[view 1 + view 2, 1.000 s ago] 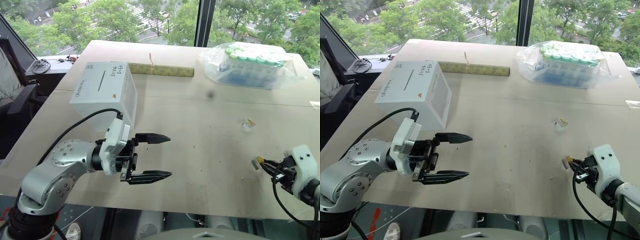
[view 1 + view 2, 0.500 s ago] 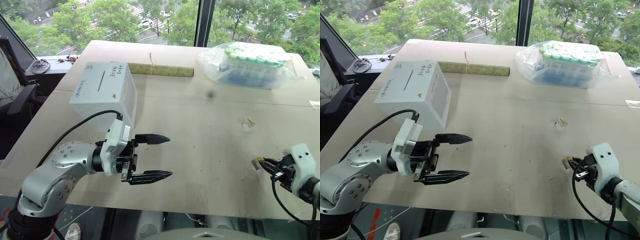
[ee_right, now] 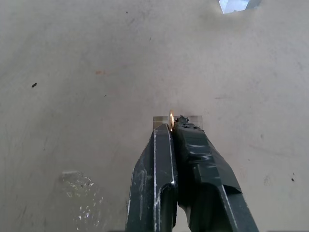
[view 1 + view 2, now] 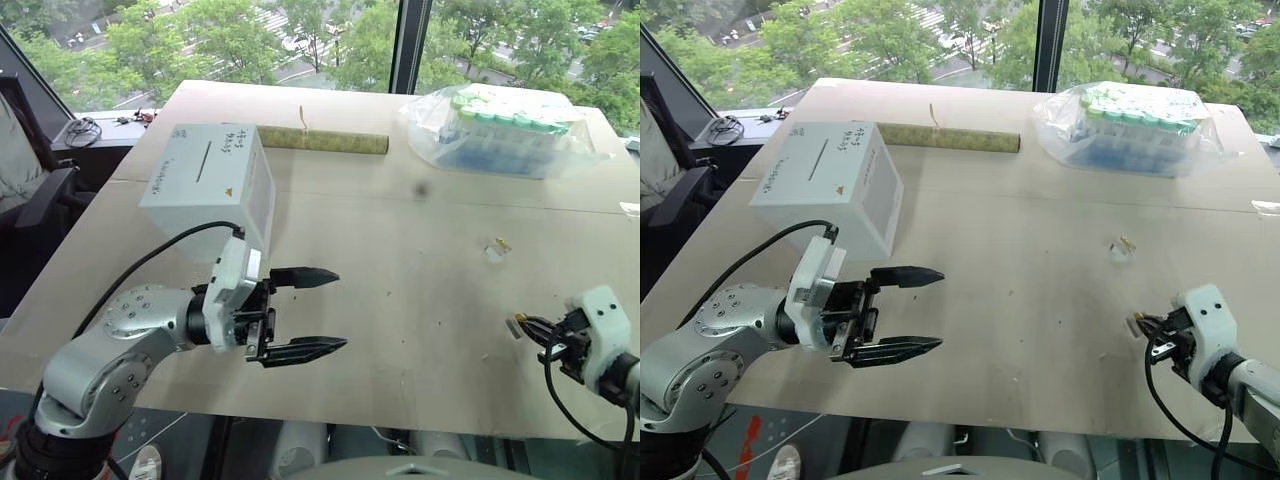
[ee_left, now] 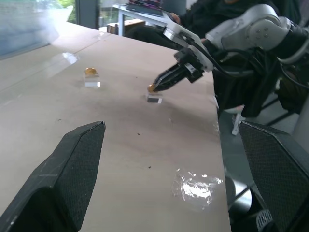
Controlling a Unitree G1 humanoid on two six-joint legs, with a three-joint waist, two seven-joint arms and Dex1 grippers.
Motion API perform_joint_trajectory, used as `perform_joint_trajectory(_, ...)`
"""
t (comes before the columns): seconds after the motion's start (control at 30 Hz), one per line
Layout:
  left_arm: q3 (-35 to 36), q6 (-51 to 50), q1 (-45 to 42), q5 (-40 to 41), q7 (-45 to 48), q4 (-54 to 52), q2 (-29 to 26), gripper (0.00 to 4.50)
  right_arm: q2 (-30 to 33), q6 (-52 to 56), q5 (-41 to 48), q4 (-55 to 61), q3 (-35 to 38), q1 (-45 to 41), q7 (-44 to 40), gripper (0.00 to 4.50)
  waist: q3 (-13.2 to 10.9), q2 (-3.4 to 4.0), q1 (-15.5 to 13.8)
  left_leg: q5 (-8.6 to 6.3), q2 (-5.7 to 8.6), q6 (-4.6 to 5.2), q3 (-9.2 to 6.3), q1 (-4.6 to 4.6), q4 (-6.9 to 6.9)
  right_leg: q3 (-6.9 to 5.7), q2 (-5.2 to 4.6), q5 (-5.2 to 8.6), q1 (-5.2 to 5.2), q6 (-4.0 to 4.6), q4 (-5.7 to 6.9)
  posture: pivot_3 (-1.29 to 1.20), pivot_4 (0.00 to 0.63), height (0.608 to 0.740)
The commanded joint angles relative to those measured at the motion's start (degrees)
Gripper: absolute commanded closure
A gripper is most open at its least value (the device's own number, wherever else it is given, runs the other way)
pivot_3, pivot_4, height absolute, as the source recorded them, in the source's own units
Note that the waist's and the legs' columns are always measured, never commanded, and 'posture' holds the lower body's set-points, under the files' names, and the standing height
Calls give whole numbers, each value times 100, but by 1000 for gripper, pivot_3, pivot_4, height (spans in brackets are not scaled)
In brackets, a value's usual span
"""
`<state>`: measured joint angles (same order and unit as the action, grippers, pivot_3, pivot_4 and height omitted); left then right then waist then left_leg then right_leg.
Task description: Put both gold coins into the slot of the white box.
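Gold shows at the very tip of the right gripper (image 3: 172, 126): its two black fingers are pressed together on the edge of one gold coin (image 5: 151, 88), which sits on a small clear plastic scrap (image 5: 154, 99) at the near right part of the table (image 4: 400, 300). From the right wrist view only a thin bright sliver of the disc is visible between the fingertips, so the pinch looks to be on the rim, coin standing roughly on edge.

The second gold coin (image 4: 501, 243) lies further back on the table, on its own clear scrap, well apart from both grippers but far nearer the right one.

The white box (image 4: 210, 185) stands at the far left of the table, tilted, its slot (image 4: 203, 161) a thin dark line running away from the robot on the upward face, black handwriting beside it, a small yellow triangle below.

The left gripper (image 4: 315, 310) hovers just in front of the box, fingers spread wide, holding nothing, pointing toward the right arm.

Judgement: the held coin must travel left across the table; the left gripper is nearer the slot, so a handover seems plausible. The coin's flat face will need to line up with the slot's long axis.
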<state>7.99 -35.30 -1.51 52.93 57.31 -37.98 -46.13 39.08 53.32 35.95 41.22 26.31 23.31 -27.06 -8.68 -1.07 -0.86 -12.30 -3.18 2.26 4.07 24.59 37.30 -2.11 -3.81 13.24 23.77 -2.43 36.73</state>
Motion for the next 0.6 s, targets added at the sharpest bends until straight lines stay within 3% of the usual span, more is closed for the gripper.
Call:
perform_joint_trajectory(0.03,111,-533,-356,825,-570,-52,32,0,-114,-51,554,288,671,-150,-88,4462,0,0,-6,0,0,0,-1,0,0,-1,0,0,-1,0,0,0,150,740)
perform_joint_trajectory(0.2,32,-1371,-1168,1806,-1244,410,-9,0,-76,139,2341,560,1346,-424,-91,4462,0,-1,0,0,2,0,-5,-9,2,-1,7,1,-10,-2,4,0,150,740)
perform_joint_trajectory(0.3,-22,-1832,-1954,2747,-1713,916,105,0,450,-124,4428,696,1345,-1000,656,4462,-9,-4,19,0,3,1,-3,-10,4,5,11,-1,-10,-1,8,0,150,740)
perform_joint_trajectory(0.4,-67,-2036,-2432,3255,-1955,1153,206,809,1031,-388,5434,796,1012,-1490,1215,4500,-11,-18,16,1,8,1,0,-20,5,18,17,-1,-17,-2,10,0,150,740)
perform_joint_trajectory(0.5,-244,-2129,-2905,3292,-2032,1218,341,2209,1692,-728,6167,890,377,-2397,1655,4500,-18,-23,11,1,15,1,3,-16,3,22,18,-10,-15,13,9,0,150,740)
perform_joint_trajectory(0.6,-348,-2220,-3242,3356,-2037,1399,506,2209,2121,-856,6389,790,-108,-3088,1807,4500,-24,-35,-3,1,18,1,-1,-11,4,23,21,-13,-13,20,7,0,150,740)
